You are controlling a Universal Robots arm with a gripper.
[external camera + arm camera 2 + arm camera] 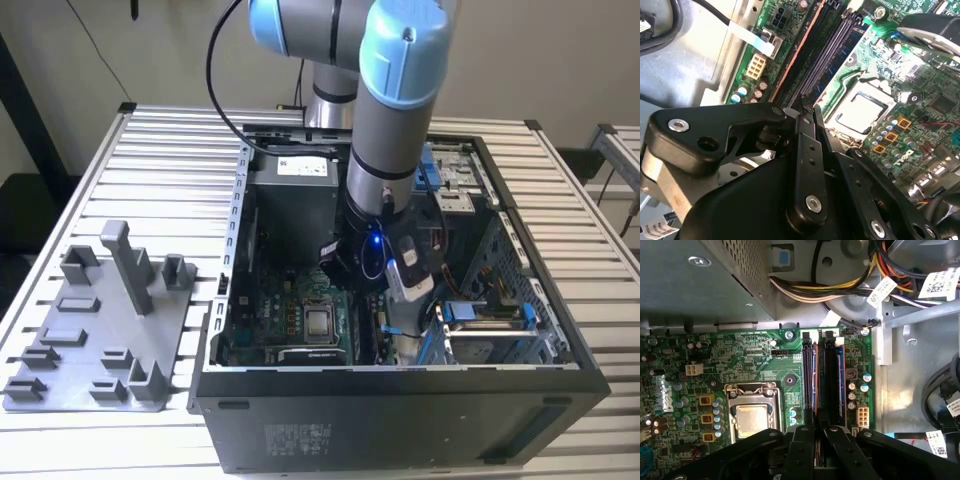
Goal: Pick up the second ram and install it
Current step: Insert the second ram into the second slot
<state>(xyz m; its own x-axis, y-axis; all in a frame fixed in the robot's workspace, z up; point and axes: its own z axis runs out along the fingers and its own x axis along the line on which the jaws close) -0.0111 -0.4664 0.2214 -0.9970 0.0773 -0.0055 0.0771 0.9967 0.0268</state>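
The second ram, a slim dark board (818, 390), stands in the slots at twelve o'clock of the gripper (820, 432), whose black fingers (801, 450) pinch it to seat it straight.

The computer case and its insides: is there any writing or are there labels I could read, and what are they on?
White cable tags, first wrist view: printed, too small to read.
White label on the power supply, exterior view: too small to read.
Pale print on the case's outer wall, exterior view: blurred, unreadable.
Markings on the green motherboard, first wrist view: too small to read.
No text can be quoted.
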